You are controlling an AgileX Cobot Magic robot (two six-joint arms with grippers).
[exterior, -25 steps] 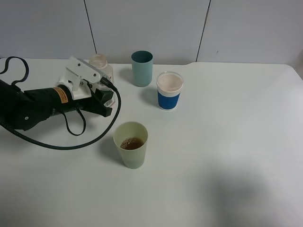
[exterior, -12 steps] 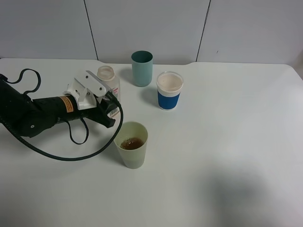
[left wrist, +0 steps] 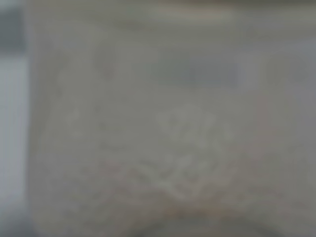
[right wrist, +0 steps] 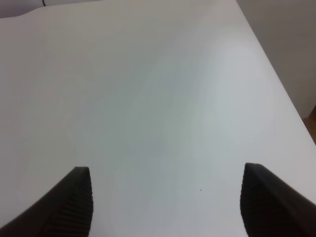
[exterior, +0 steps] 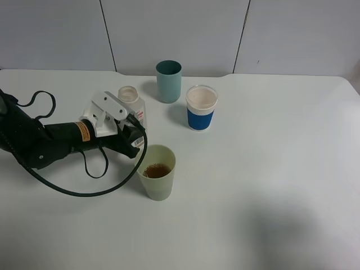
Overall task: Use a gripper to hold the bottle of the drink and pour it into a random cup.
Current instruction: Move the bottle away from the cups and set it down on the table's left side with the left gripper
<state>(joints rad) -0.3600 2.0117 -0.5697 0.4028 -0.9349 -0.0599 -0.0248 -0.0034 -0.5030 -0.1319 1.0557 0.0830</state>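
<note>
On the left of the table your gripper [exterior: 130, 130] is clamped shut on the bottle [exterior: 133, 107], held upright just behind the pale green cup [exterior: 156, 172], which already holds brown drink, ready for setting down.

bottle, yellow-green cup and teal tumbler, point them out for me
bottle [exterior: 130, 95], exterior high view, on its wide round neck.
yellow-green cup [exterior: 159, 188], exterior high view, on its front wall.
teal tumbler [exterior: 169, 87], exterior high view, on its side wall.

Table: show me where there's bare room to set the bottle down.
Free: the table's whole right side, past the blue-banded cup; also the near strip in front of the yellow-green cup. Crowded: the left, around the gripper, its cable, bottle and teal cup.
</note>
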